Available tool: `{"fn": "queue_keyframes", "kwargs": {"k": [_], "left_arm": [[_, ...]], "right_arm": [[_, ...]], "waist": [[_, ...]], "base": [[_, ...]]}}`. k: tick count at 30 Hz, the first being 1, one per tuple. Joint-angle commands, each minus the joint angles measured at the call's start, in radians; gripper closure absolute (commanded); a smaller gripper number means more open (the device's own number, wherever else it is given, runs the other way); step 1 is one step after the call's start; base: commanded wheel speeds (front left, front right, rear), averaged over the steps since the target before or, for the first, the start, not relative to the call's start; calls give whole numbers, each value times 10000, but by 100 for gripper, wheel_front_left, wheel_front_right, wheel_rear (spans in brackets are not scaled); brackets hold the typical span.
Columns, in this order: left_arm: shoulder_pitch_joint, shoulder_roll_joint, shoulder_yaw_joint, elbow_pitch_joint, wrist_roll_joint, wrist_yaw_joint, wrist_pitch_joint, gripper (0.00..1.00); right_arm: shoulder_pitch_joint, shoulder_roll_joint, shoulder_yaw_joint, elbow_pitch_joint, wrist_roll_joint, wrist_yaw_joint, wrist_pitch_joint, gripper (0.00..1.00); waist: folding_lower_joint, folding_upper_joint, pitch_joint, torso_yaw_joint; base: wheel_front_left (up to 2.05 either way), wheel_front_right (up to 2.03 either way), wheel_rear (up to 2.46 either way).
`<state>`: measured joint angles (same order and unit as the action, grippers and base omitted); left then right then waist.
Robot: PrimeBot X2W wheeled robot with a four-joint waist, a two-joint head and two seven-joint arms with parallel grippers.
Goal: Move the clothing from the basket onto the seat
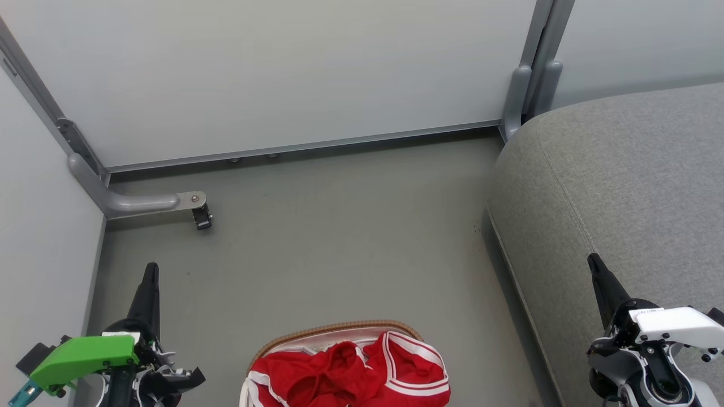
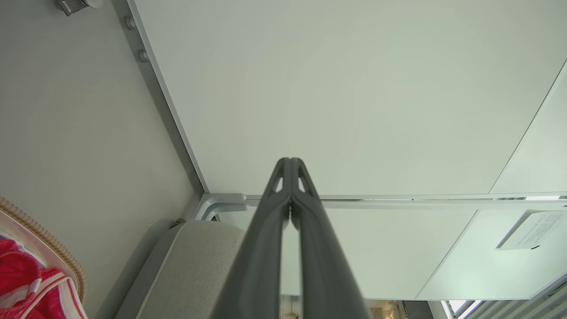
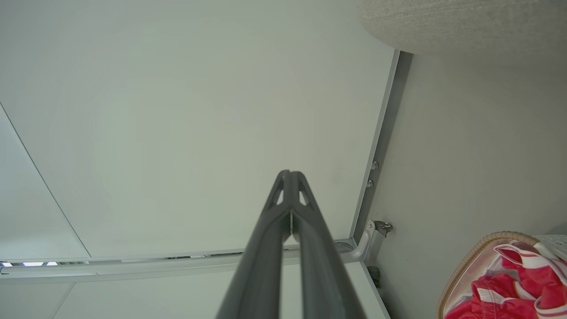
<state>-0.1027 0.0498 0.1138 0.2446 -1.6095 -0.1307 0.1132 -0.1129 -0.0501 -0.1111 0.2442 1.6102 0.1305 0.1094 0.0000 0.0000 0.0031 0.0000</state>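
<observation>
Red with white stripe trim: found the crumpled basketball clothing (image 1: 350, 376) heaped in the small oval white plastic basket (image 1: 334, 329) with a brown woven rim. Placed it between the two pincers and behind their tips, nearer the robot. Saw one striped fold draped over the basket's edge on the side towards the right pincer. Could not tell jersey from shorts in the heap.

Found the left pincer (image 1: 150, 270) clenched, long dark fingers pressed together to the tip, grasping nothing. Saw it pointed forward over the plain grey floor (image 1: 339, 226), with a green cover (image 1: 85, 353) on the wrist behind it and the basket off to its right.

Found the right pincer (image 1: 594, 263) clenched and empty too, behind it a white cover (image 1: 679, 322). Saw its tip against the near edge of the large grey fabric-upholstered seat (image 1: 622, 186); could not tell whether touching or held above. Placed the seat right of the basket, apart from it, with a strip of floor between.

Looked along the shut left pincer (image 2: 290, 165) at pale wall panels (image 2: 354, 88), with seat (image 2: 195, 266), basket (image 2: 44, 235) and clothing (image 2: 17, 274) low to its left in that view. Looked along the shut right pincer (image 3: 290, 175) likewise, with basket (image 3: 465, 261) and clothing (image 3: 509, 297) low to its right and the seat (image 3: 465, 22) above right.
</observation>
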Motion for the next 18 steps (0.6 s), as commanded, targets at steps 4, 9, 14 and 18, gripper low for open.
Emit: {"fn": "queue_keyframes", "kwargs": {"k": [4, 9, 14, 18], "left_arm": [[-117, 7, 7, -8, 53, 0, -19, 100], [-117, 7, 8, -5, 53, 0, -19, 100], [-117, 7, 8, -11, 53, 0, -18, 100], [-117, 7, 6, -5, 53, 0, -18, 100]], "right_arm": [[115, -27, -32, -26, -35, 4, 26, 100], [114, -27, -34, -25, -37, 4, 28, 100], [114, -26, -35, -25, -40, 4, 31, 100], [114, -25, -36, -25, -40, 4, 32, 100]], "waist": [[0, 0, 0, 0], [0, 0, 0, 0], [0, 0, 0, 0], [0, 0, 0, 0]], "base": [[0, 0, 0], [0, 0, 0], [0, 0, 0], [0, 0, 0]]}}
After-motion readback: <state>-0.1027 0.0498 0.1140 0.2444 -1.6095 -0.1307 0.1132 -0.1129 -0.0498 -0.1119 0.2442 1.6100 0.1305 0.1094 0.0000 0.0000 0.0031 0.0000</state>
